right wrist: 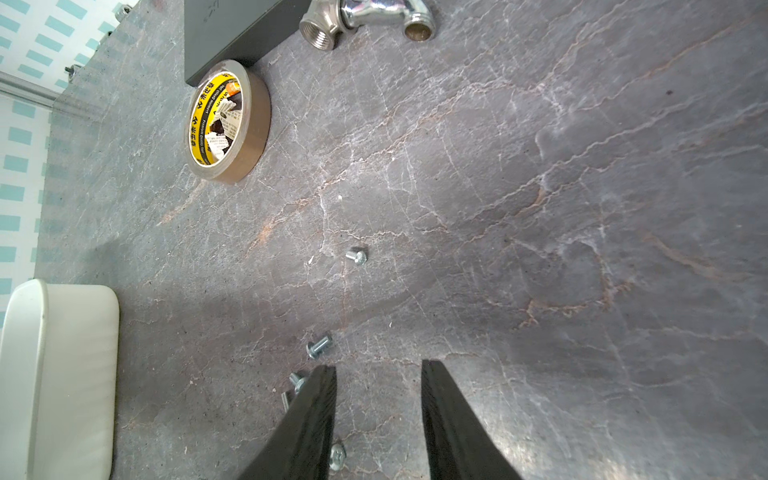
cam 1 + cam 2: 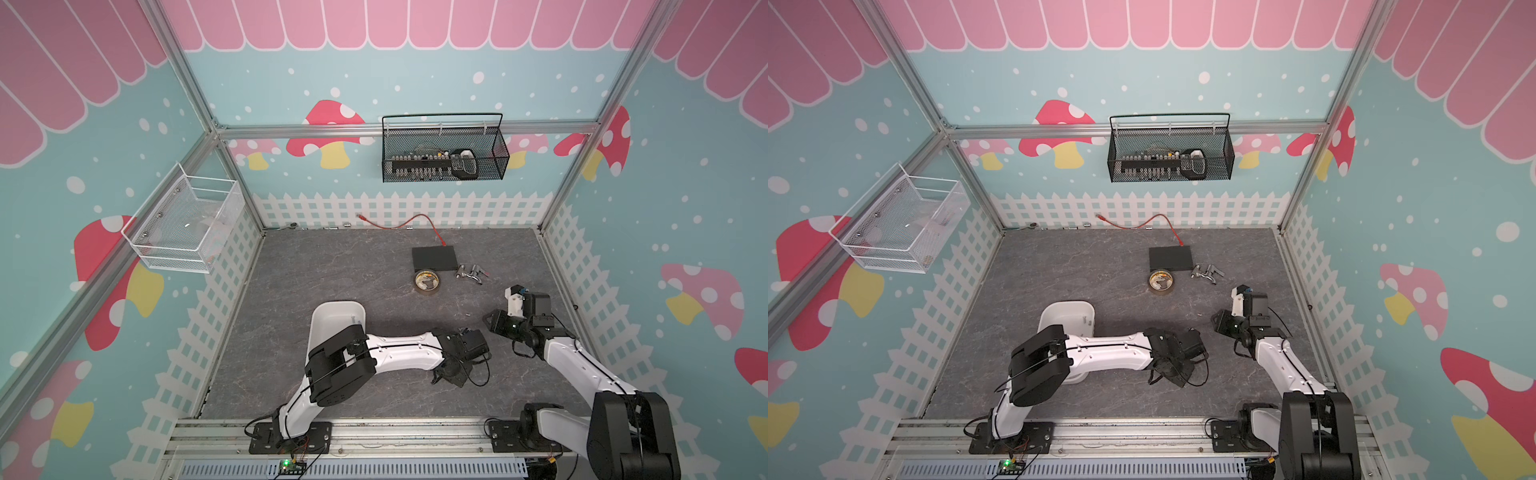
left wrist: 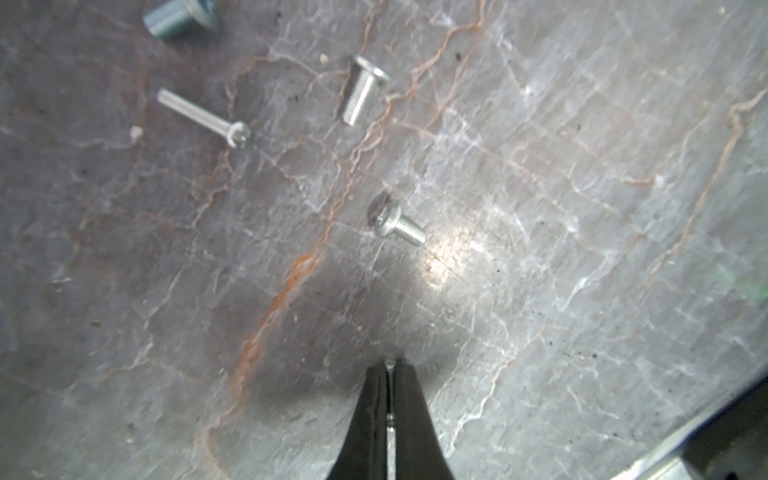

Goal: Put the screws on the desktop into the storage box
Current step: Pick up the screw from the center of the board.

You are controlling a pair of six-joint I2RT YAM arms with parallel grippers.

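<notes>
Gripping a slim screw (image 3: pixel 389 388) in the left end effector (image 3: pixel 389 368), closed down tight on it, shank aligned with the fingers and head peeking out at the tips, low over the surface (image 3: pixel 561 174); touching it or not, impossible to tell. Leaving four loose screws (image 3: pixel 399 224) lying flat ahead of those tips, well apart, each pointing its own way. Probably next: carrying the catch to the storage box (image 2: pixel 332 316), found in both top views off to the robot's left of that end effector, half hidden under the left arm's own elbow, so far nearer this arm than the right one. Holding nothing in the right end effector (image 1: pixel 378 370), partly open, poised above more screws, one just beside a finger (image 1: pixel 316 415).
</notes>
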